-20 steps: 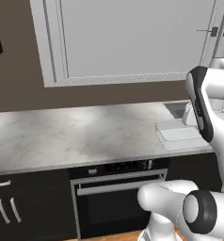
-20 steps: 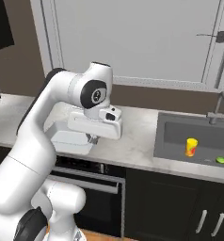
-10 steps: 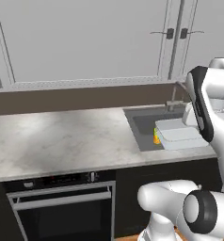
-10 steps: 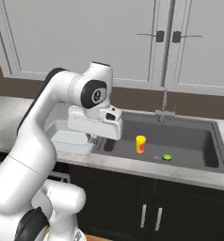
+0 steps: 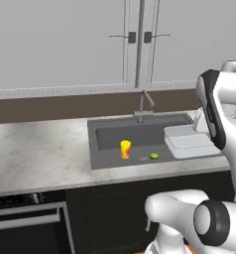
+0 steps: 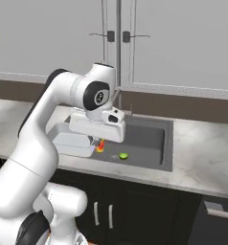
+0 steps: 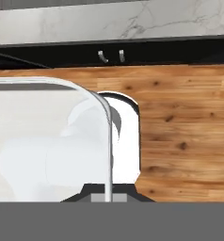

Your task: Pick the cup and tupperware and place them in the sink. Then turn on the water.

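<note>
The yellow cup [image 5: 125,149] stands upright on the floor of the dark sink [image 5: 110,136]. In the right base view the cup [image 6: 100,146] is partly hidden behind my hand. My gripper [image 7: 108,196] is shut on the rim of the pale tupperware [image 5: 188,143], held level in the air. The tupperware hangs by the right end of the sink in the left base view and by its left end [image 6: 72,139] in the right base view. In the hand view the tupperware [image 7: 43,141] takes up the left half. No water is in view at the faucet [image 5: 146,105].
A small green round object [image 5: 154,156] lies in the sink near the cup. Marble counter [image 5: 40,154] runs on both sides of the basin. Closed wall cabinets [image 5: 140,39] hang above, and dark base cabinets stand below. An oven front [image 5: 26,223] is at lower left.
The base has driven sideways, so both base views shifted and the sink now sits near the middle. The tupperware has stayed in the shut gripper. The cup has not moved in the sink.
</note>
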Controlling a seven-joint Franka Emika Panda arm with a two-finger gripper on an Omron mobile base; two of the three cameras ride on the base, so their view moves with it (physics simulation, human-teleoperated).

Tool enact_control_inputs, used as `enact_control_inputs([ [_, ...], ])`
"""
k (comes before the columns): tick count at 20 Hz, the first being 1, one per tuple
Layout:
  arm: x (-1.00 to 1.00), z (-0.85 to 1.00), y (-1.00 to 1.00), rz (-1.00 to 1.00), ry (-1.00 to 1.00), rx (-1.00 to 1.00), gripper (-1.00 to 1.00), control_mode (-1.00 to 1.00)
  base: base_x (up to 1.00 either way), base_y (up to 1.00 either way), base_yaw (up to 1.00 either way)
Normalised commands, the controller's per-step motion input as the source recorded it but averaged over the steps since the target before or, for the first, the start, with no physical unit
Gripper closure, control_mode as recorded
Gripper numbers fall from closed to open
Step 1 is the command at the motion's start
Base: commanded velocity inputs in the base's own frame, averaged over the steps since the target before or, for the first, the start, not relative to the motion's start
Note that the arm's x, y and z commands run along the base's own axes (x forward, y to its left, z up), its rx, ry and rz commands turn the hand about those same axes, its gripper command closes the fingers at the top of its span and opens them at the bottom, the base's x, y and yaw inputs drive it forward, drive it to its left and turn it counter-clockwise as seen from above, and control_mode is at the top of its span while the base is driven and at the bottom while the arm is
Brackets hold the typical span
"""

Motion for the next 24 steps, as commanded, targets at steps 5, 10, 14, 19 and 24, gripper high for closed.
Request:
enact_control_inputs([
  [5, 0.00, 0.00, 0.00, 0.00, 0.00, 0.00, 1.00, 1.00, 0.42, -0.55, 0.00],
  [10, 0.00, 0.00, 0.00, 0.00, 0.00, 0.00, 1.00, 1.00, 0.43, -0.52, 0.00],
  [14, 0.00, 0.00, 0.00, 0.00, 0.00, 0.00, 1.00, 1.00, 0.20, -0.33, 0.00],
  [19, 0.00, 0.00, 0.00, 0.00, 0.00, 0.00, 1.00, 1.00, 0.25, 0.00, 0.00],
  [24, 0.00, 0.00, 0.00, 0.00, 0.00, 0.00, 1.00, 1.00, 0.38, 0.00, 0.00],
])
